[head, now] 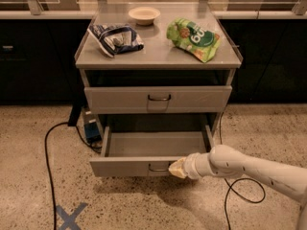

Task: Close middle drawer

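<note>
The middle drawer [125, 166] stands open from the grey cabinet. It is wide and shallow, with a low plain front, a small dark wire handle [157, 168] and a bare grey inside [158, 143]. My gripper [176, 168] is at the drawer's front panel, just right of the handle, and touches or nearly touches it. My white arm [249, 168] reaches in from the lower right. Above it, the taller-fronted drawer [192, 99] with a square patch under its handle is closed.
On the cabinet top [158, 56] lie a white bowl [144, 15], a blue snack bag [115, 38] and a green snack bag [194, 38]. A black cable [47, 152] and a blue tape X [71, 216] are on the floor at left. A blue box [91, 131] sits by the cabinet.
</note>
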